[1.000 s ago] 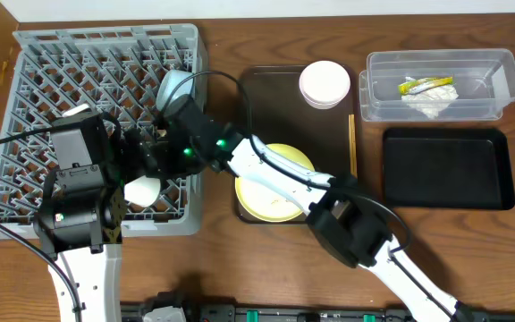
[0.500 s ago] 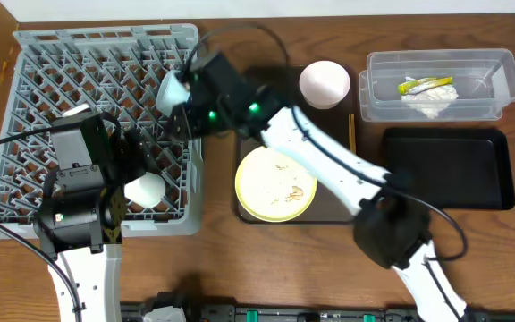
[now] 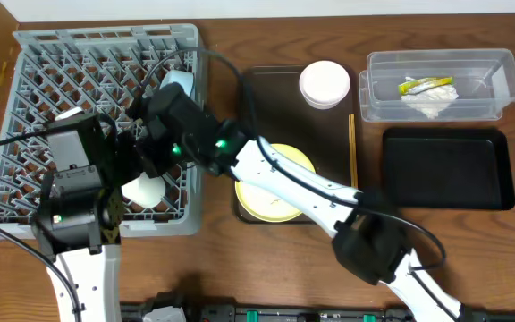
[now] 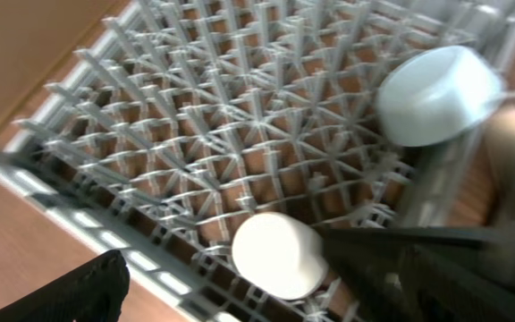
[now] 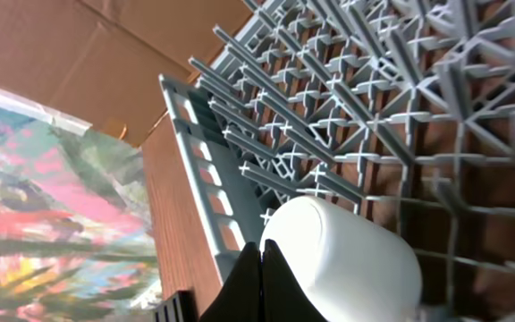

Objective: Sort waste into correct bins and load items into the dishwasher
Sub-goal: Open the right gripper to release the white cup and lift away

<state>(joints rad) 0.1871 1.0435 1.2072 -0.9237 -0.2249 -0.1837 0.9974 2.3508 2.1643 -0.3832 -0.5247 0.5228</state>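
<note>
Looking down from overhead first, I see the large square grey plastic dish rack [image 3: 52, 80] at the table's left. The small cream cup [image 3: 145, 190] sits in its near right corner and the light blue bowl [image 3: 179, 85] at its far right edge. My right arm [image 3: 280, 179] reaches across the pale yellow round plate [image 3: 271, 204] on the flat brown serving tray [image 3: 257, 89] and into the rack. The pinkish-white bowl [image 3: 325, 83] sits on that tray and the thin wooden chopsticks [image 3: 351, 143] lie along its right edge. From the left wrist, the left gripper [image 4: 249, 295] looks spread wide and empty, with the cup low between its fingers. From the right wrist, the right gripper [image 5: 259, 259] has its jaws pressed together with nothing between them. Its tips are just beside the cup's left edge, though I cannot tell whether they touch. The cup seems to lie on its side, its long axis running down-right away from those tips. I judge that any regrasp means opening first and shifting toward the cup's body. For the plate and bowl on the tray, the right arm is clearly the nearer one.
</note>
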